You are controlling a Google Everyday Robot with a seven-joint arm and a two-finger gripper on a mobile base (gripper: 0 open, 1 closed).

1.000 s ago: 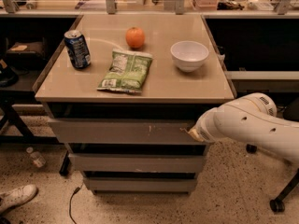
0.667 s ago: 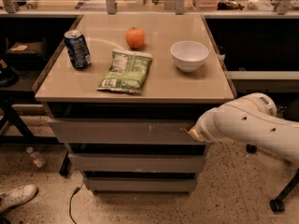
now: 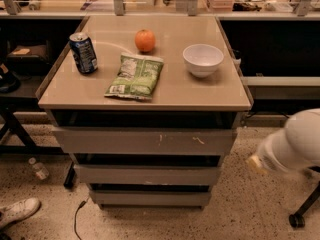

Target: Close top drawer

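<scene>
- Top drawer [image 3: 125,141]: placed as before, just beneath the tabletop [image 3: 200,91]; long axis left to right, scratched front facing near, dark gap above.
- Gripper [image 3: 255,162]: gone from the front's right end, now apart at near right; grip impossible to tell.

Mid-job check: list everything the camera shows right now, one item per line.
top drawer: one, grey-beige, just under the cabinet top, dark gap above its front
lower drawers: two, grey, stacked beneath it
cabinet top: one, beige, carrying four items
soda can: one, dark blue, upright, left side
orange: one, orange, rear centre
snack bag: one, green, lying flat, centre
bowl: one, white, right side
bottle: one, clear, on the floor at left
shoe: one, white, bottom left corner
arm: one, white, right edge
tool: one, at the arm's tip, right of the drawers, not touching them
</scene>
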